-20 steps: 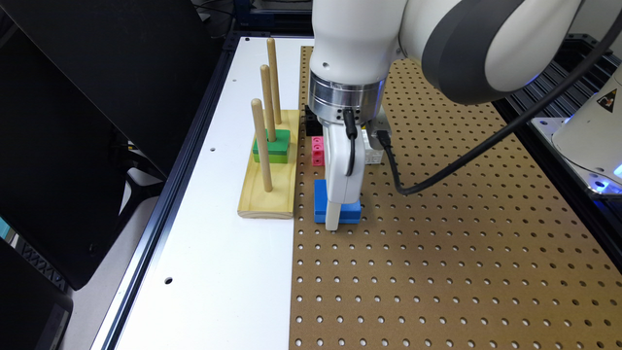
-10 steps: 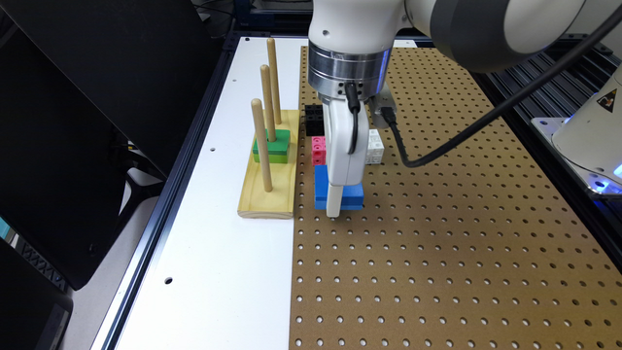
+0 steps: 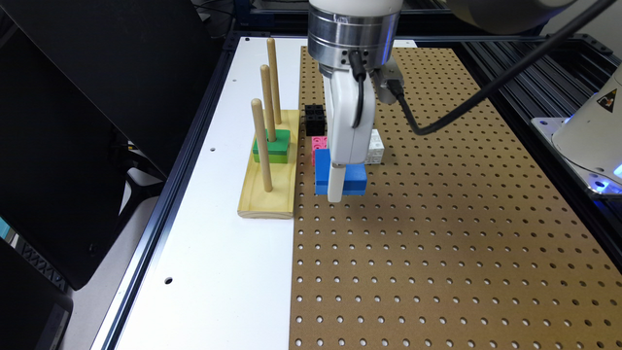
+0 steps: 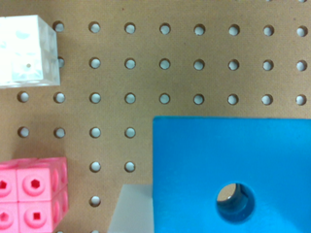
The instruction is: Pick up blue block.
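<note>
Exterior view first: the white claw (image 3: 336,192) hangs straight down from the arm's metal wrist, clamped on the blue block (image 3: 352,178), one pale finger (image 3: 336,187) pressed across the block's near face. The block sits above the brown pegboard desk (image 3: 437,253), casting a faint shadow on the holes below it. Just behind it, at about 11 o'clock, is a pink cube cluster (image 3: 319,145); at 1 o'clock a white cube (image 3: 376,147); farther back a black cube cluster (image 3: 315,119). At 9 o'clock, near but apart, stands a wooden peg stand (image 3: 269,187) with three upright pegs, a green block (image 3: 277,146) threaded on the middle one.

Wrist view shows the blue block (image 4: 228,165) close up (its round centre hole plainly visible), a grey finger (image 4: 131,211) against its edge, with the pink cube cluster (image 4: 31,194) and white cube (image 4: 26,51) well clear.
</note>
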